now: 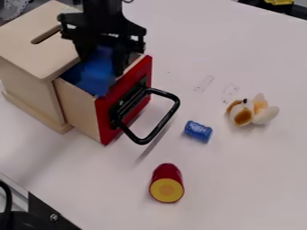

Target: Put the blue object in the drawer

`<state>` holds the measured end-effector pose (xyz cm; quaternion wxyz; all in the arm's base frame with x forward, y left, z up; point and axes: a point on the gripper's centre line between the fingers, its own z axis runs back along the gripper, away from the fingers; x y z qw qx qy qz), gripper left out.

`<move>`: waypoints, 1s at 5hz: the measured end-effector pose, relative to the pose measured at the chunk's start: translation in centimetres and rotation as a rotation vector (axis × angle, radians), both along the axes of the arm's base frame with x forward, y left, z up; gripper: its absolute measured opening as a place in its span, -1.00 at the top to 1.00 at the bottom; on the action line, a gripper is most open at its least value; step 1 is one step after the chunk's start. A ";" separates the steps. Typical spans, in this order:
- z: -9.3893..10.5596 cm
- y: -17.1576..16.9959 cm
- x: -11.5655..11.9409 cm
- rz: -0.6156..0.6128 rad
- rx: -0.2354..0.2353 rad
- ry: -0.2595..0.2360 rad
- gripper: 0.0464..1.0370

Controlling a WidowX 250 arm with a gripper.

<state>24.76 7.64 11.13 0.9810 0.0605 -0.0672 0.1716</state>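
Toward the far left of the white table (240,170), had the black two-finger gripper (105,65) pointed down over the pulled-out wooden drawer (78,108) with a red front panel (105,126) and a black looped handle (169,112). Had the jaws drawn in on either side of a bright blue, blurry-edged object (99,71), apparently holding it partly inside the drawer, just behind the front panel. Judged this as the placing step, nearly finished, with only the letting go and the withdrawal left. Needed next to lower a little if clear of the bottom, spread the jaws, then lift straight up without snagging the rim or the pale wooden box (21,42) behind.

Saw the object as a smooth, plain mass, brighter on top and deeper blue toward the bottom. Could not make out the exact shape or the lower end, nor separate it surely from the dark blue within the drawer.

Noted also, out on the table between the handle and the upper right edge, a small blue printed cylinder (198,131) and a white-and-brown plush toy (243,117); nearer the lower edge, a dark red cylinder with a yellow end (166,182).
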 end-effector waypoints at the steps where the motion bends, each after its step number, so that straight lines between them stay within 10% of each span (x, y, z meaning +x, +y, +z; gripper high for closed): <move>1: -0.7 0.3 1.1 -0.015 -0.012 0.016 -0.09; 5: -1.8 2.2 2.8 -0.004 -0.015 0.029 -0.09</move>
